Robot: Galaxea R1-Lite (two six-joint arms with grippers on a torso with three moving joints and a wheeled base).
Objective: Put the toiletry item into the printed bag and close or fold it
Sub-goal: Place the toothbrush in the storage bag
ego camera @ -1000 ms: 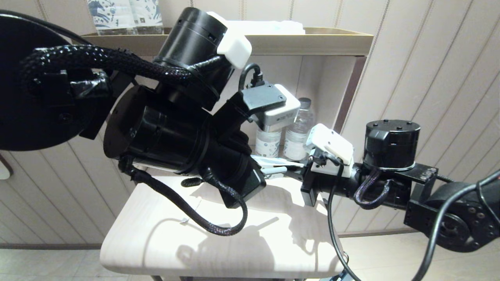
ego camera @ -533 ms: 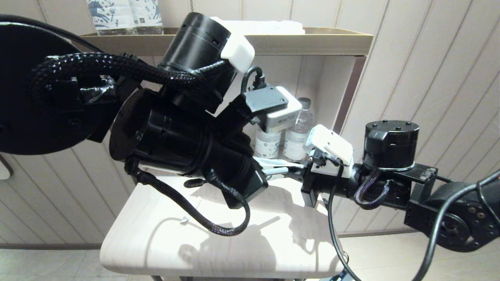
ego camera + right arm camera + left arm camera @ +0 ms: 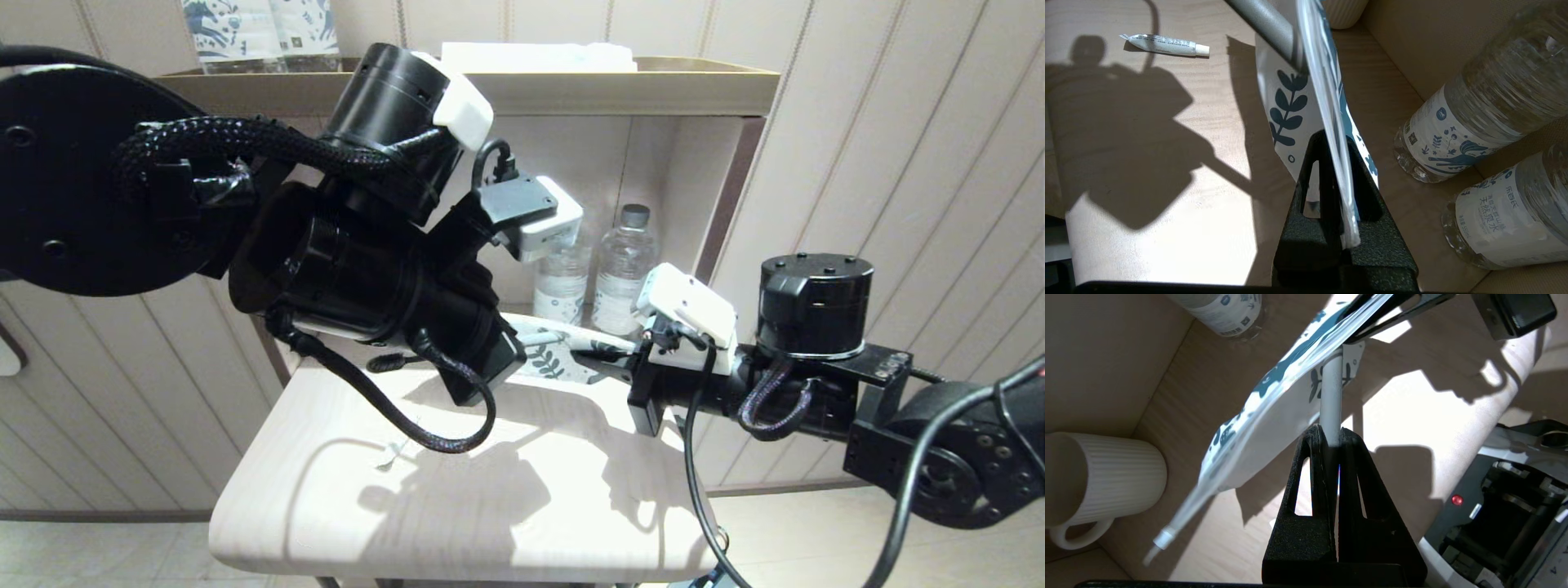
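The printed bag (image 3: 557, 357) hangs on edge above the table, white with teal leaves, between my two arms. My right gripper (image 3: 1331, 141) is shut on one end of the bag (image 3: 1290, 102); in the head view that gripper (image 3: 606, 357) reaches in from the right. My left gripper (image 3: 1332, 435) is shut on the pale grey handle of the toothbrush (image 3: 1331, 392). The handle runs up to the bag (image 3: 1274, 384) close to the right fingers, and the bristle end is hidden by the bag. In the head view the left wrist hides its own fingers.
Two water bottles (image 3: 624, 278) stand in the shelf nook behind the bag, close to the right gripper. A ribbed white mug (image 3: 1106, 477) stands in the nook's corner. A small toothpaste tube (image 3: 1167, 44) lies on the pale wooden table (image 3: 457, 506).
My left arm has swung left and a little up with the toothbrush, uncovering the bag, whose leaf print now shows. The right arm has hardly moved.
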